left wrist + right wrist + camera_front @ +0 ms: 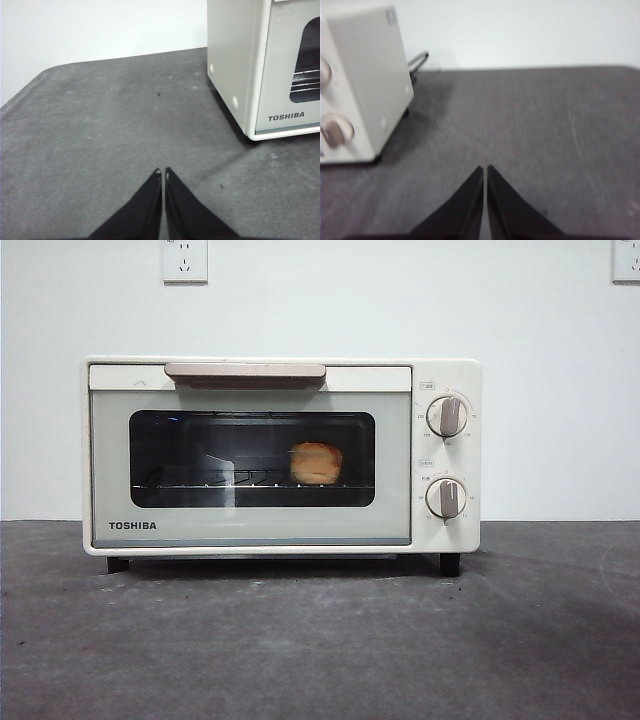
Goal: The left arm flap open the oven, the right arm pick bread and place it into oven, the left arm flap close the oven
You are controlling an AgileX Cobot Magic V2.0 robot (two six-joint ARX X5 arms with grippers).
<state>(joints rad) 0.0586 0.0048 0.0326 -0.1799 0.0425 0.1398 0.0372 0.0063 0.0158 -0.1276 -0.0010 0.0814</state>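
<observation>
The cream-white TOSHIBA oven (280, 455) stands on the dark grey table with its door shut and the beige bar handle (245, 371) at the top. The golden bread (316, 463) lies inside on the wire rack, seen through the glass window. My left gripper (162, 173) is shut and empty, over the table, away from the oven's left side (260, 70). My right gripper (485, 170) is shut and empty, over the table, away from the oven's knob side (360, 85). Neither arm shows in the front view.
Two round knobs (447, 417) sit on the oven's right panel. A black power cord (419, 60) loops behind the oven. White wall sockets (184, 260) are on the wall behind. The grey table (320, 640) stretches in front of the oven.
</observation>
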